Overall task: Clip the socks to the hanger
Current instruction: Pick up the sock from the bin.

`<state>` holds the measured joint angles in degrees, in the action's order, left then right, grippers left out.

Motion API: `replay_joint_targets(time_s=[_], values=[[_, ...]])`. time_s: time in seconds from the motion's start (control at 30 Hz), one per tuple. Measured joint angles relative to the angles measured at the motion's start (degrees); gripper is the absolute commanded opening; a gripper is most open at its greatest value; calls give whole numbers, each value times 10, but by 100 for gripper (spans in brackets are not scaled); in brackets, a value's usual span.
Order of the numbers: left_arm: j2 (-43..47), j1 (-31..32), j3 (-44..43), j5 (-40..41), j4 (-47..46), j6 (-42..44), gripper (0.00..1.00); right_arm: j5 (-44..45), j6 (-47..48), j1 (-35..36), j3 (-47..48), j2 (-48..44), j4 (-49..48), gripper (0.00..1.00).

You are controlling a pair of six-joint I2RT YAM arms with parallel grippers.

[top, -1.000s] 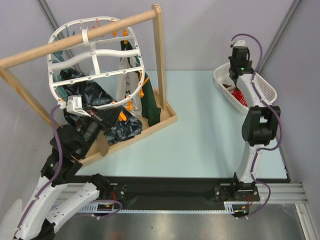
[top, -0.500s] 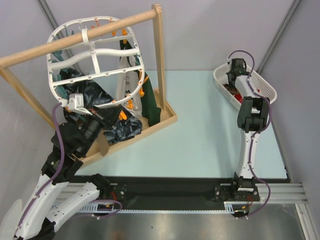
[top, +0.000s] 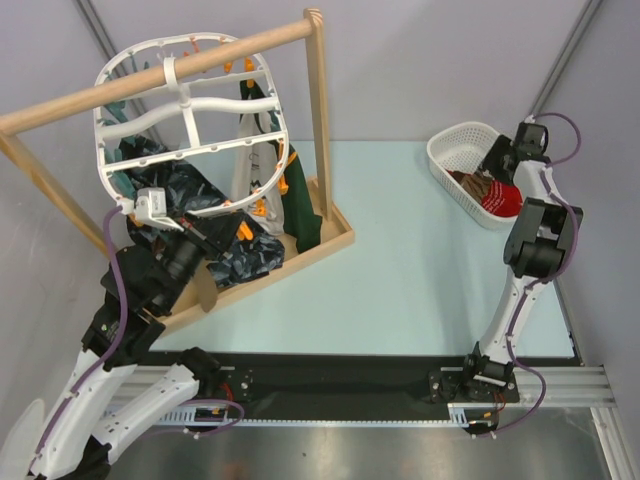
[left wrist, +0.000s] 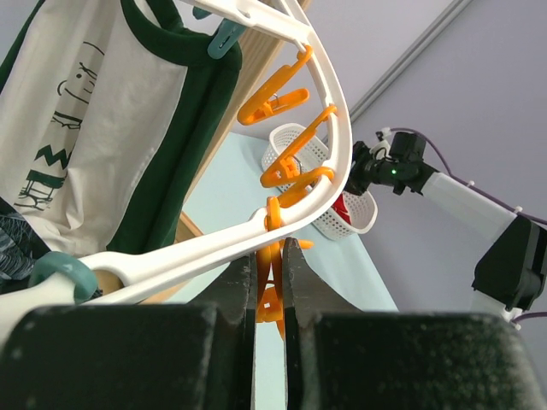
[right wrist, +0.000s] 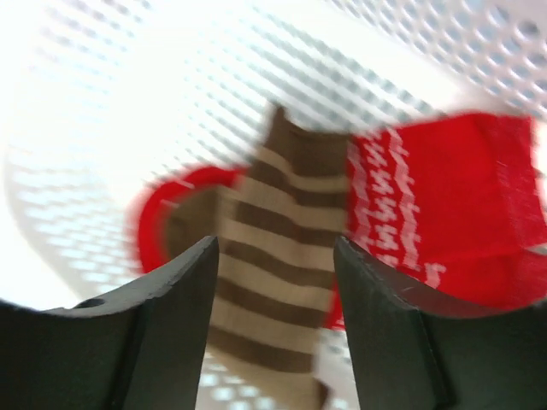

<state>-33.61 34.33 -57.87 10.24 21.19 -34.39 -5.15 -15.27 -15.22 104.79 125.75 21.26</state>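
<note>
1. Left pincer [left wrist: 269,256] is pressing its fingers together on an orange clip [left wrist: 270,299], which is dangling from the lower rim of the hanger [left wrist: 188,248]. Only a thin slit is showing between the jaws.
2. Seen from above, the hanger [top: 172,75] is hanging by its hook from the pole of a wooden rack [top: 320,120] at the back left of the worktop [top: 400,260]. Its white oval frame is tilting toward the left arm.
3. More orange clips are hanging along the curved rim. A teal clip [left wrist: 224,34] is holding up a cream cloth [left wrist: 85,111] with dark green edges. A dark patterned cloth [top: 190,190] is bunching under the frame, down in the base of the rack.
4. At the far right of the worktop, the right pincer [top: 498,157] is hovering over a white basket [top: 445,150] with its jaws standing spread apart.
5. The socks are lying inside that basket. A striped sock [right wrist: 273,265], brown and cream, is resting across a red sock [right wrist: 427,205] with a white pattern.
6. The right wrist view is blurring, and the striped sock is showing in the gap between the two dark fingers [right wrist: 171,299]. I cannot tell whether the pads are touching the fabric.
7. In the left wrist view, the basket [left wrist: 291,145] and the right arm are showing well beyond the hanger's rim.
</note>
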Motion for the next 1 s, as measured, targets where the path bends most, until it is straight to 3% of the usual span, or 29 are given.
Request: replay_joint_targets(time_s=[0.07, 0.17, 0.33, 0.6, 0.77, 1.0], values=[[1, 0, 0, 0, 1, 0, 0, -23, -43, -4, 0, -7, -27, 54], [2, 0, 0, 0, 2, 0, 0, -57, -108, -15, -31, -18, -87, 43], [2, 0, 0, 0, 3, 0, 0, -68, -178, -42, -62, -13, -110, 38], [2, 0, 0, 0, 3, 0, 0, -67, -204, -56, -35, 38, -126, 39], [2, 0, 0, 0, 3, 0, 0, -67, -211, -55, -28, 65, -123, 45], [2, 0, 0, 0, 4, 0, 0, -69, -213, -55, 3, 103, -120, 42]])
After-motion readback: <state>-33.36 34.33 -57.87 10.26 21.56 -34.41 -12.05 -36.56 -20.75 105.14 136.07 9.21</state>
